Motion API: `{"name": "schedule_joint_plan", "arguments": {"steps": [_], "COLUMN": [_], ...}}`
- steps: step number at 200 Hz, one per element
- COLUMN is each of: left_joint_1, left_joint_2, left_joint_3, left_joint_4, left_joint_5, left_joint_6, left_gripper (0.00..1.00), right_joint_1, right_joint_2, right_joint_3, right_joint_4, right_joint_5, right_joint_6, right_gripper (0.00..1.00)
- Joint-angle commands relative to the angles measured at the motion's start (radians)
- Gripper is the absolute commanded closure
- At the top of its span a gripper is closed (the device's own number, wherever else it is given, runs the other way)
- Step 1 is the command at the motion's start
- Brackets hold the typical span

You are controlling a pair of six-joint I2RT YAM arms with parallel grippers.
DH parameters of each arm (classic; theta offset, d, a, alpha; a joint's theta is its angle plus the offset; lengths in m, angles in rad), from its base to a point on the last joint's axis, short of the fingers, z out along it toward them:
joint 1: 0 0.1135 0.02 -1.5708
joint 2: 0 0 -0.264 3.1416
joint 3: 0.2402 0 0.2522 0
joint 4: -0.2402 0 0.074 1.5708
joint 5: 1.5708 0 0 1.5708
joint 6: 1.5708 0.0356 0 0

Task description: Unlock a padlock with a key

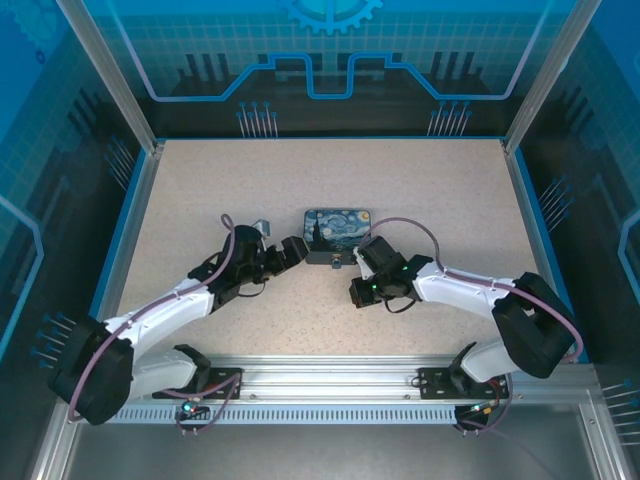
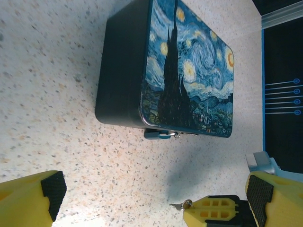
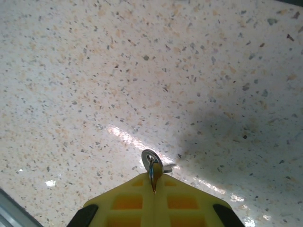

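Left wrist shows speckled beige table [image 2: 57, 94], padlock [image 2: 160, 134], blue-lined wall [image 2: 282, 71].

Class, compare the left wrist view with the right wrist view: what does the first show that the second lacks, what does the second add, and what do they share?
Left wrist view: the printed box, the padlock at its edge, and the open left pincer. Right wrist view: a close look at the key, clamped between the fingers of the shut right pincer. Shared: the speckled table, the key, and the right pincer holding it.
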Motion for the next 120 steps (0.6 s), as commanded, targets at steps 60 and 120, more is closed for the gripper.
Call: {"name": "schedule_joint_plan", "arguments": {"steps": [60, 120], "left_joint_1": [-0.019, -0.019], "left_joint_2": [0.035, 0.043], "left_joint_3": [0.008, 0.009], "left_joint_4": [0.065, 0.077], "left_joint_5": [0.048, 0.046], "left_joint_6": [-0.050, -0.055], "left_gripper": [0.01, 0.01], "right_joint_1": [-0.014, -0.013], "right_joint_2": [-0.030, -0.078], "right_joint_3": [-0.099, -0.165], "right_joint_4": [0.024, -0.002], "right_joint_5": [-0.041, -0.026], "right_joint_6": [0.013, 0.023], "right_gripper": [1.00, 0.70]}}
